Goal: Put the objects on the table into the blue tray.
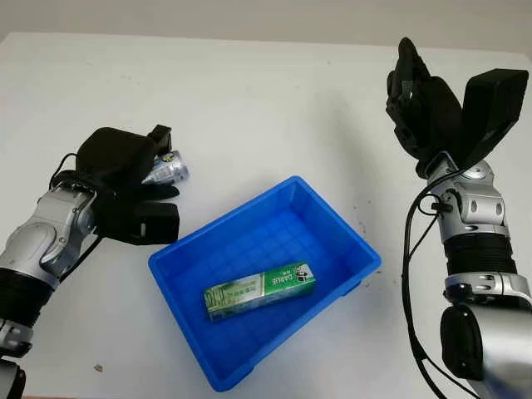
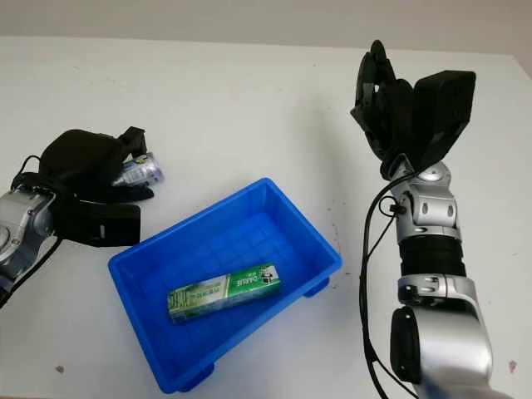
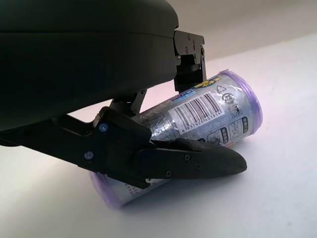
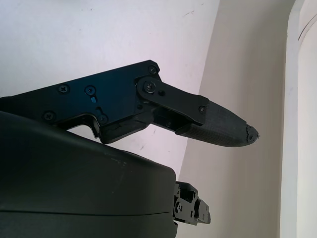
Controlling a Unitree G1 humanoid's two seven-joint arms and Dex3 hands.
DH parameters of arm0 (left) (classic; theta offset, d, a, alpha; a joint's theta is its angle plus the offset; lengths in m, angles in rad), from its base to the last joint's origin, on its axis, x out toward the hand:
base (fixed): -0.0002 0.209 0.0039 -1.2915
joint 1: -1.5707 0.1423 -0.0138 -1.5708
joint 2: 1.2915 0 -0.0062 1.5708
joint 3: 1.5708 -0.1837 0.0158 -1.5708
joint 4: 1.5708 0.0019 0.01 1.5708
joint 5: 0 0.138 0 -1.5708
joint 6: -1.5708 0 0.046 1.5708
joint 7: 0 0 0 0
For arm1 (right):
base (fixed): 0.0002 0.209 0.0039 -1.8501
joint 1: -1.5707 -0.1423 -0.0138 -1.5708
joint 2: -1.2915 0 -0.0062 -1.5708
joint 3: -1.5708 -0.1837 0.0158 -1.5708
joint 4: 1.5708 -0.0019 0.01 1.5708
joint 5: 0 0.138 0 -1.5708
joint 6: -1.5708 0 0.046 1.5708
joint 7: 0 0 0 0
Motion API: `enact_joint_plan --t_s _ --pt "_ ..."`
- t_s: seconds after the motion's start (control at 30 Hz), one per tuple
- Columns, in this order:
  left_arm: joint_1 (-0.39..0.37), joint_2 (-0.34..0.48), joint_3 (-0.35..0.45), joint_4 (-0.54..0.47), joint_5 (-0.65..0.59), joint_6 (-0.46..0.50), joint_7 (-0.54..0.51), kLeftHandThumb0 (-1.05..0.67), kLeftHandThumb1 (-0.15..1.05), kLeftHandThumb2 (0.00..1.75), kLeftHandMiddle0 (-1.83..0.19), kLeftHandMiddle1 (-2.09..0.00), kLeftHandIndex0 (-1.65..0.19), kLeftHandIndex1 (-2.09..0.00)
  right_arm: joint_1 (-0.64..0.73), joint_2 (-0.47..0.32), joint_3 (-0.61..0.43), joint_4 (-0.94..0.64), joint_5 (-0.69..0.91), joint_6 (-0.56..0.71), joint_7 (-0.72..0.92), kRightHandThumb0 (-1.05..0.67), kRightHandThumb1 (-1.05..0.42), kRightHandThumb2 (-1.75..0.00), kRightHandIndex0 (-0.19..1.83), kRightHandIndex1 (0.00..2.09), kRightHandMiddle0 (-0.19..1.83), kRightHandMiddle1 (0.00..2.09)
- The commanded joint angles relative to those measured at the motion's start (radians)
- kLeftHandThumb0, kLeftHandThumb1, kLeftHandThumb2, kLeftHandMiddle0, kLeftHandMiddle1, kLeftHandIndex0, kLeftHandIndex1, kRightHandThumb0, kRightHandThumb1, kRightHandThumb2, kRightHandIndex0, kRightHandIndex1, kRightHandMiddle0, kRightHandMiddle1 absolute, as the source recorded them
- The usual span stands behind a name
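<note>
White table (image 1: 249, 100) | left hand (image 1: 125, 179) clamped on silver-purple can (image 3: 213, 111) (barcode showing) | right hand (image 1: 420, 104) open, raised

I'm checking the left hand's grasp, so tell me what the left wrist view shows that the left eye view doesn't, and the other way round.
Left wrist view alone: the barcode and printed label on the silver can, its purple rims, and a finger curled across its side.

Left eye view alone: the blue tray with the green box lying inside, and the right hand raised and open over the far right of the table.

Both: the left hand shut on the can, on the white table.
</note>
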Motion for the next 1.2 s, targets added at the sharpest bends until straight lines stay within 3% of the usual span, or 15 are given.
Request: enact_joint_plan --t_s 0.0,0.13,0.23,0.47,0.63,0.73,0.8,0.87,1.07,1.17 --pt "-0.009 -0.002 0.036 -0.034 -0.014 -0.010 0.037 -0.45 1.05 0.54 -0.88 -2.09 -0.15 -2.09 -0.011 -0.012 -0.005 -0.006 -0.001 0.004 -0.002 -0.75 -1.05 -0.79 -0.19 0.00 -0.19 0.00" --pt "-0.035 -0.016 0.120 -0.148 -0.103 0.019 -0.002 -0.45 1.05 0.49 -0.86 -2.09 -0.09 -2.09 -0.010 -0.015 -0.004 -0.012 0.000 0.013 0.002 -0.75 -1.05 -0.78 -0.19 0.00 -0.19 0.00" --pt "-0.047 -0.030 0.185 -0.254 -0.178 0.048 -0.046 -0.47 1.05 0.49 -0.90 -2.09 -0.26 -2.09 -0.011 -0.016 -0.002 -0.017 -0.004 0.019 -0.002 -0.74 -1.05 -0.78 -0.19 0.00 -0.19 0.00" --pt "-0.143 -0.032 0.295 -0.503 -0.463 0.197 -0.379 -0.43 1.05 0.43 -0.66 -2.09 -0.23 -2.09 -0.014 -0.014 0.004 -0.022 -0.007 0.020 0.001 -0.73 -1.05 -0.78 -0.19 0.00 -0.19 0.00" --pt "-0.218 -0.005 0.267 -0.634 -0.596 0.392 -0.633 -0.42 1.05 0.42 -0.61 -2.09 -0.33 -2.09 -0.009 -0.010 0.006 -0.033 -0.011 0.023 -0.005 -0.74 -1.05 -0.77 -0.19 0.00 -0.19 0.00" --pt "-0.228 -0.043 0.259 -0.674 -0.729 0.520 -0.745 -0.40 1.05 0.46 -0.65 -2.09 -0.35 -2.09 -0.007 -0.006 0.004 -0.039 -0.005 0.029 -0.002 -0.72 -1.05 -0.76 -0.19 0.00 -0.19 0.00" --pt "-0.228 -0.061 0.237 -0.707 -0.783 0.611 -0.783 -0.42 1.05 0.48 -0.78 -2.09 -0.56 -2.09 -0.006 -0.002 0.004 -0.044 -0.005 0.031 -0.006 -0.72 -1.05 -0.76 -0.19 0.00 -0.19 0.00" --pt "-0.236 -0.068 0.207 -0.739 -0.821 0.711 -0.813 -0.41 1.05 0.49 -0.85 -2.09 -0.63 -2.09 -0.004 0.000 0.006 -0.047 -0.007 0.030 -0.008 -0.73 -1.05 -0.75 -0.19 0.00 -0.19 0.00" --pt "-0.237 -0.096 0.133 -0.737 -0.882 0.859 -0.826 -0.39 1.05 0.53 -0.99 -2.09 -0.64 -2.09 0.014 0.002 0.014 -0.066 -0.016 0.027 -0.011 -0.74 -1.05 -0.74 -0.19 0.00 -0.19 0.00" --pt "-0.208 -0.134 0.120 -0.708 -0.896 0.863 -0.791 -0.39 1.05 0.54 -1.08 -2.09 -0.69 -2.09 0.025 0.005 0.010 -0.079 -0.011 0.030 -0.015 -0.74 -1.05 -0.75 -0.19 0.00 -0.19 0.00"
